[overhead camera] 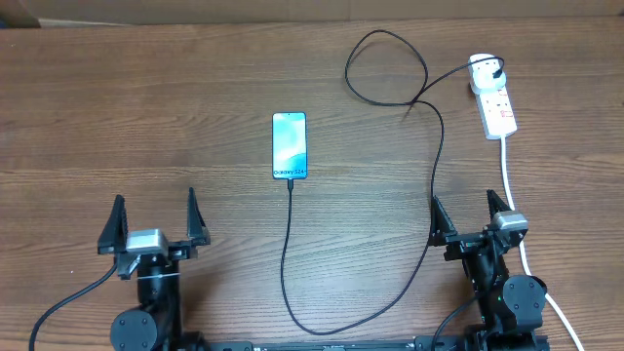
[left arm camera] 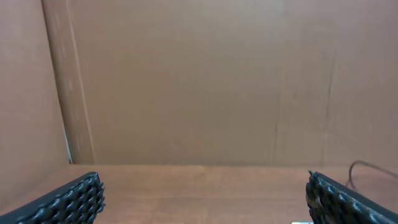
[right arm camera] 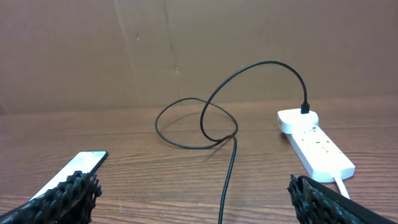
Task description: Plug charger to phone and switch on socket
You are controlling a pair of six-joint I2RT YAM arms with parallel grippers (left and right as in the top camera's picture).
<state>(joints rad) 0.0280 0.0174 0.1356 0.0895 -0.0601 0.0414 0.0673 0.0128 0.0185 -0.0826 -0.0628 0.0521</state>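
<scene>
Charger point(overhead camera: 287, 224) looks seated in the phone point(overhead camera: 290, 144), ahead-right of your left pincer point(overhead camera: 155, 198); switching the socket point(overhead camera: 495, 102), well ahead of your right pincer point(overhead camera: 464, 199), may remain; both pincers stand spread, empty

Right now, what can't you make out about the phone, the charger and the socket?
Overhead: whether the charger tip is seated in the phone; too small.
Overhead, right wrist: the socket switch positions; too small.
Right wrist: the phone's near end, behind a finger of the right gripper.
Left wrist: socket and most of the phone outside the frame.
</scene>
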